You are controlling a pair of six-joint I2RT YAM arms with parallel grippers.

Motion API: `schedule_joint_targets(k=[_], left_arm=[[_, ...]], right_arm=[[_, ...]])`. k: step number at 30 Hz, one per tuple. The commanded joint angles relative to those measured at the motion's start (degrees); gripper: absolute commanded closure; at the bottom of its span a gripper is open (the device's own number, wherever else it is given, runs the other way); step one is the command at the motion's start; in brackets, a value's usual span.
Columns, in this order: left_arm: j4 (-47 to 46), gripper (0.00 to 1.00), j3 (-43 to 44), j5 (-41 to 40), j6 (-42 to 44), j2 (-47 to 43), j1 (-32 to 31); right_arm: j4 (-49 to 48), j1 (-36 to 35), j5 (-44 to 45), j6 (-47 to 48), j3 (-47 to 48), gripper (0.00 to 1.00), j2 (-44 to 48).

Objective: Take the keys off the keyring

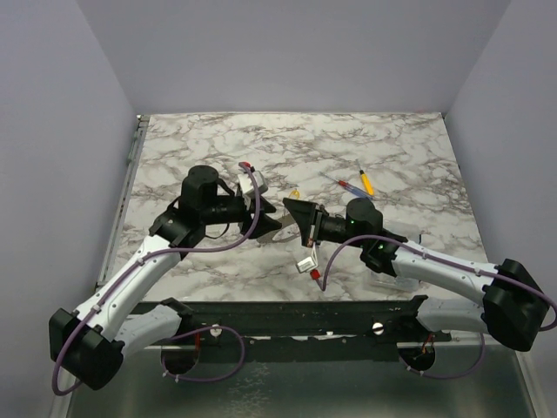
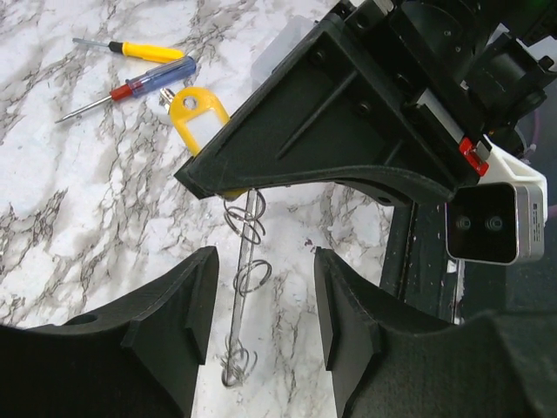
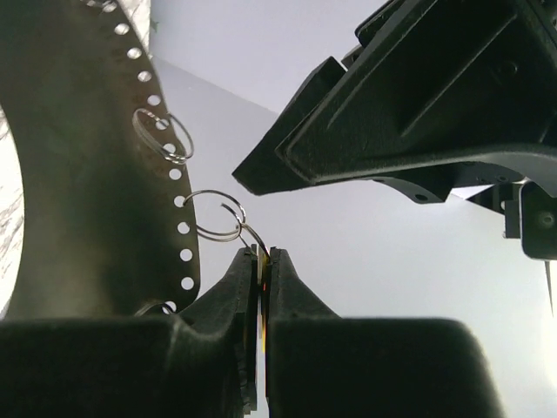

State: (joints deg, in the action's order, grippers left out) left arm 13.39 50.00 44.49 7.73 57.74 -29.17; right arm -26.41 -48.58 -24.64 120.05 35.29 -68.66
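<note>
The right pincer [image 3: 264,257] is clamped on the yellow key [image 2: 198,117]. The keyring [image 2: 238,313], seen edge-on, runs from there down between the fingers of the left pincer [image 2: 265,257], which are spread apart and touch nothing. Behind the right pincer shows a clear box [image 2: 283,48]; its contents cannot be told.

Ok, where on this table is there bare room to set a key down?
Bare: the far strip of the table along the back wall, and the left edge outside the left arm. Crowded: the middle, where the left gripper and right gripper meet at the keyring, and around the screwdrivers further right.
</note>
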Motion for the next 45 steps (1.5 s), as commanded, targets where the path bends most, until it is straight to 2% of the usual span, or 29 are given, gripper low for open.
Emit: schedule_joint_targets(k=[1,9,14,17,20,23,24,30,34,37,39,45], left_arm=[[-1.33,0.45,1.87,-4.09,1.17,1.11,-2.62],[-4.01,0.43,2.29,-11.72,0.55,3.33,-6.06],[-5.97,0.49,2.73,-14.85,0.31,4.76,-6.44],[-7.00,0.59,2.82,-16.03,-0.08,5.19,-6.52],[-7.33,0.76,2.70,-15.11,0.39,4.99,-6.52],[-6.76,0.98,2.03,-12.22,2.40,4.04,-6.52],[-6.59,1.00,1.73,-11.59,3.10,3.42,-6.47],[-7.25,1.00,-0.82,-7.05,5.97,-0.64,-5.59],[-15.68,1.00,-3.97,-5.22,-0.16,-4.00,-3.00],[-22.48,1.00,-5.88,-4.48,-6.42,-4.98,-1.04],[-24.85,1.00,-6.58,-2.98,-9.51,-5.09,-0.32],[-27.15,1.00,-8.62,-0.54,-11.01,-6.02,-0.28]], right_arm=[[1.35,-0.35,2.56,2.61,2.32,0.99,1.52],[3.45,-0.79,3.29,1.11,3.44,0.99,1.77],[4.71,-1.25,3.37,0.11,3.80,0.99,2.29],[5.63,-1.34,3.63,-0.37,3.96,0.99,2.69],[6.59,-1.43,3.89,-1.12,4.03,0.99,3.30],[8.11,-1.43,5.22,-3.35,4.94,0.99,3.74],[8.93,-1.43,6.02,-4.51,5.53,0.99,3.84],[16.15,-1.43,10.28,-16.67,10.79,0.99,4.70],[24.20,-1.30,12.77,-28.23,15.16,0.99,4.82],[31.37,-1.01,10.54,-34.93,17.01,0.99,5.56],[32.59,-0.91,9.03,-37.13,15.95,0.99,6.47],[35.43,0.36,5.19,-45.80,17.59,0.99,6.72]])
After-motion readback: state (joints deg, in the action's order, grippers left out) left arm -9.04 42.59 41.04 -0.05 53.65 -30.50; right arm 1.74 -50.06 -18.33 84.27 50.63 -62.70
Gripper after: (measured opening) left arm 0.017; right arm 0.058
